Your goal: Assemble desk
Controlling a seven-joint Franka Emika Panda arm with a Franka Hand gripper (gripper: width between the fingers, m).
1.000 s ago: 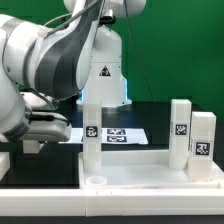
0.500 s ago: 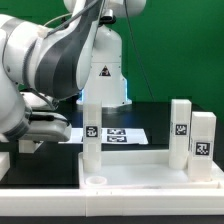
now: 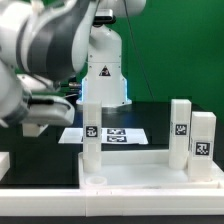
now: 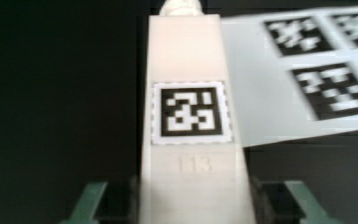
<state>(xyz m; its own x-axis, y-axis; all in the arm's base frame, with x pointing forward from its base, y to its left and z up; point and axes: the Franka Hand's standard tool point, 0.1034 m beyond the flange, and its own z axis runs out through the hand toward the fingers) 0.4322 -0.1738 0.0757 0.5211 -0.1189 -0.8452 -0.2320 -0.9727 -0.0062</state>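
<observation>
The leg (image 4: 186,110) stands upright in a corner socket of the desk panel (image 3: 150,170), near the exterior view's left; the gripper (image 4: 186,200) has its jaws closed around another leg; next, I judge, it needs screwing in firmly.

Franka arm (image 3: 45,50) filling upper left of exterior frame, bulky white-and-grey links blurred, reaching toward frame centre. Base column (image 3: 103,65) upright at top centre. Gripper (image 4: 186,196) seen in wrist frame: greenish fingers (image 4: 98,198) at lower left and lower right, closed against both sides of a white post leg (image 4: 188,110).
</observation>
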